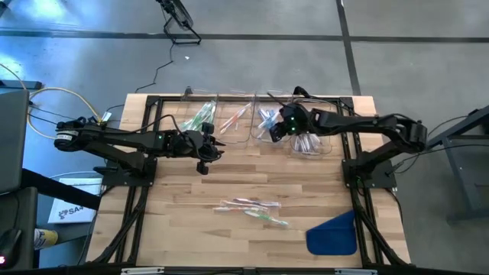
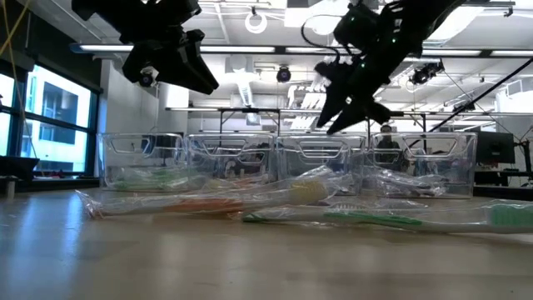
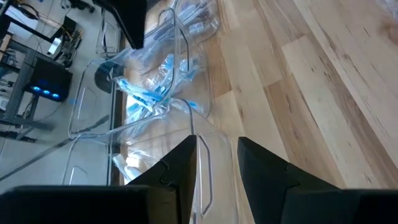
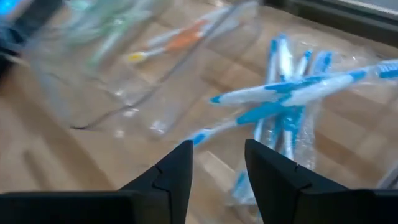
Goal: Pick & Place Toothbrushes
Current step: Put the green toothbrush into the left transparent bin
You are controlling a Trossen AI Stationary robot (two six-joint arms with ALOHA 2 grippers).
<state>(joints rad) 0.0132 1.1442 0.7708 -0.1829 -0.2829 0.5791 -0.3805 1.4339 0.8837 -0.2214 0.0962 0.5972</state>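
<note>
A grey concrete floor (image 1: 252, 53) surrounds the wooden table (image 1: 191, 229); long ceiling lights (image 2: 266, 50) and a bright window (image 2: 50, 117) illuminate the workshop.

The high view looked straight down on the whole table (image 1: 252, 221). The low view sat at tabletop level, facing the clear bins (image 2: 291, 162) along the far edge. Both wrist views looked closely down into those same bins.
</note>
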